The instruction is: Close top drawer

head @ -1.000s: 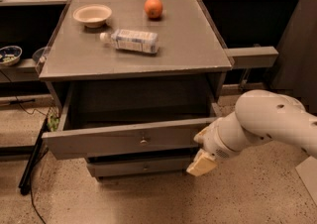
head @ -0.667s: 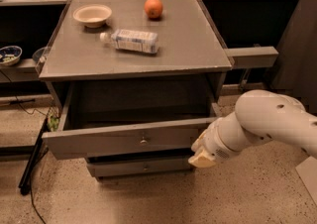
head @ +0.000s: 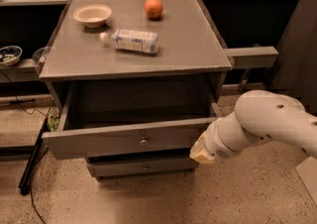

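The top drawer (head: pixel 124 139) of the grey cabinet is pulled out and looks empty inside. Its long flat front panel carries one small metal knob (head: pixel 143 141) at its centre. My white arm comes in from the right, and my gripper (head: pixel 202 151) sits against the right end of the drawer's front panel. A slimmer lower drawer front (head: pixel 141 166) shows below, pushed further in.
On the cabinet top (head: pixel 188 39) stand a white bowl (head: pixel 92 14), an orange (head: pixel 153 7) and a plastic bottle (head: pixel 131 40) lying on its side. A grey shelf arm (head: pixel 250 56) juts out at the right. A black stand leg (head: pixel 30 158) rests on the speckled floor at the left.
My gripper has closed, staying by the lower right corner of the drawer's front panel. The drawer looks much the same.
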You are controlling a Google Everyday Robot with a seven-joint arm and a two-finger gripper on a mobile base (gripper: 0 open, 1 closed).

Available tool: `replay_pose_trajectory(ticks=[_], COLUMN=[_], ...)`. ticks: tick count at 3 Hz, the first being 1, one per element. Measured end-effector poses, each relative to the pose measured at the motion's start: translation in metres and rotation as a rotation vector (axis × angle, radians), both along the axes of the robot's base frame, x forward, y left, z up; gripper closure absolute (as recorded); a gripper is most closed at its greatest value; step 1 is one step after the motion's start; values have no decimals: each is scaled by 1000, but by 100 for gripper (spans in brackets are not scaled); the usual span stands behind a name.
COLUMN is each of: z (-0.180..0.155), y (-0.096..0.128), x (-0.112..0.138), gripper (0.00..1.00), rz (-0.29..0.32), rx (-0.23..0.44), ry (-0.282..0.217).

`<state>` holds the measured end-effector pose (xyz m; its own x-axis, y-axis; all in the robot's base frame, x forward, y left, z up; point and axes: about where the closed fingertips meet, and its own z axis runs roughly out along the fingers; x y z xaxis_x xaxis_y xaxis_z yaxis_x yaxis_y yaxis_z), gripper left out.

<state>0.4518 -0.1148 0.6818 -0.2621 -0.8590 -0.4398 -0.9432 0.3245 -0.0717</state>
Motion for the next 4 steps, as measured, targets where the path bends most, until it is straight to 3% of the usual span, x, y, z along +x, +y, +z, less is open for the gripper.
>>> replay_pose_trajectory(ticks=[2,4], z=[-11,-15], y=[16,16], x=[39,48], gripper=[100,100], rz=[-30,-61], rx=[-47,-39], ry=[-61,-75])
